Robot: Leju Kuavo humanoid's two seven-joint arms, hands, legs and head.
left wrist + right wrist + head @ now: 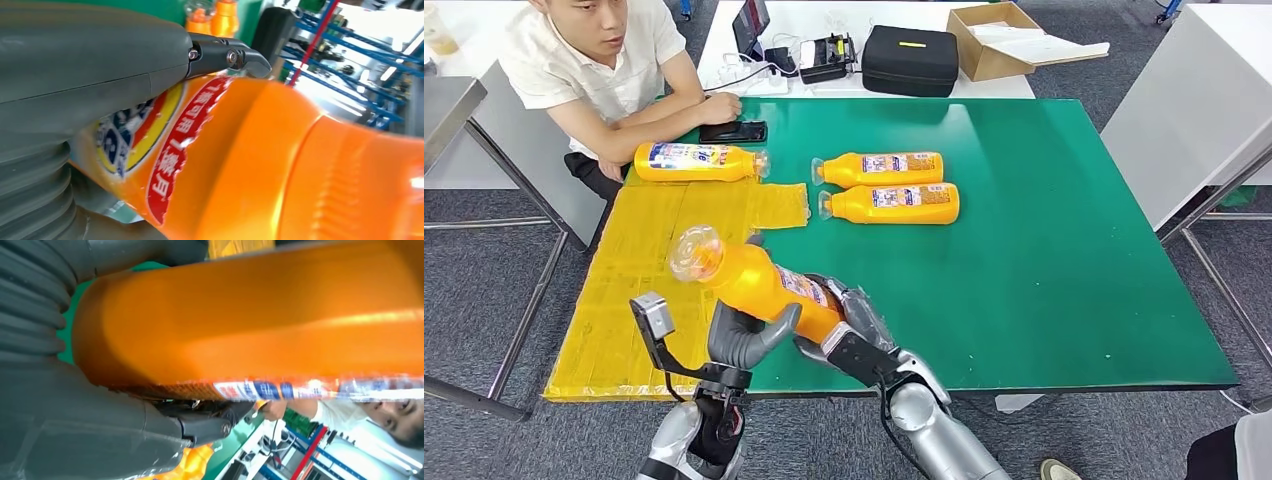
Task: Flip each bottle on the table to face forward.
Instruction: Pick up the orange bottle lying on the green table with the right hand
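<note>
At six o'clock on the green table (1064, 260), just off its near edge: right hand alone holding one orange bottle (759, 282), lifted clear of the surface. Left hand (746, 335) sits below the middle of the bottle, thumb and fingers spread open. Right hand (849, 325) clasps the base end. Clear cap points toward ten o'clock, tilted up. Label partly showing on top; likely mid-turn, right-handed hold so the bottle can be rolled about its long axis without slipping.

Left wrist view: open hand beside the printed label, a dark fingertip (230, 55) reaching past the far side.

Outward: two orange bottles lying side by side near centre, upper one (879, 168) and lower one (891, 203), caps to nine o'clock, labels up. A third lying bottle (696, 161) at eleven o'clock, beyond a yellow mat (624, 290) covering the nine o'clock side. Dark phone (733, 131) just beyond it.

A seated person (594, 60) at eleven o'clock, arms resting on the table edge. White table behind with a black case (911, 60) and open cardboard box (994, 35). Grey carpet floor.
</note>
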